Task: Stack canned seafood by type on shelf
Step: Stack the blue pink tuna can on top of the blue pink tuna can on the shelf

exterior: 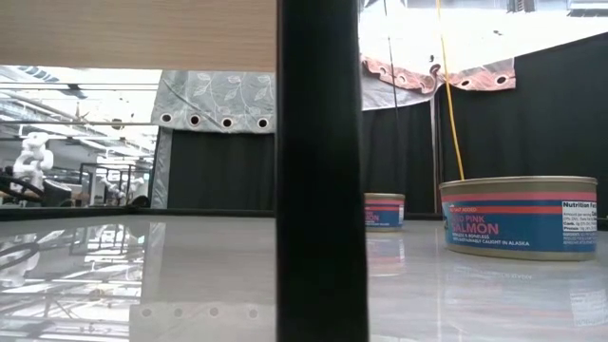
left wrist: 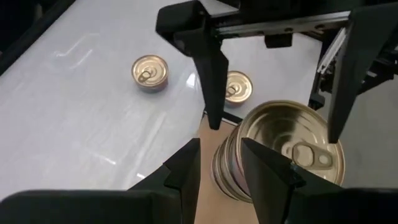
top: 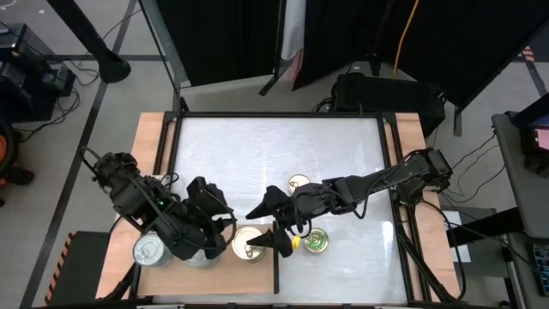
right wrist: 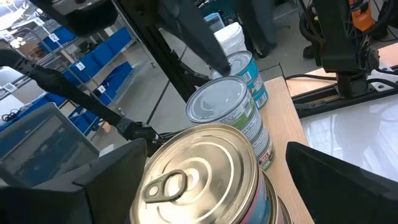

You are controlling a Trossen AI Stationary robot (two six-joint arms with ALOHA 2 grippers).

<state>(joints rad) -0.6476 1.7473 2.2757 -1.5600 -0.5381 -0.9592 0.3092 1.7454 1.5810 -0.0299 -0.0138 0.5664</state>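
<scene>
1. We are working over the shelf (top: 257, 273), where the gold-lidded stack (top: 249, 244) is sitting.
2. Our right end effector (top: 276, 225), fingers spread wide and empty, is straddling that stack.
3. Our left end effector (top: 210, 225), part-open, empty, is waiting beside it.

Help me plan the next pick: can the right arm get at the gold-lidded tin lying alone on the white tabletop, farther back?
Probably yes. That gold-lidded tin sits free on the tabletop, beside the right arm, and the right tool is open, though now straddling the gold-topped stack on the shelf.
</scene>
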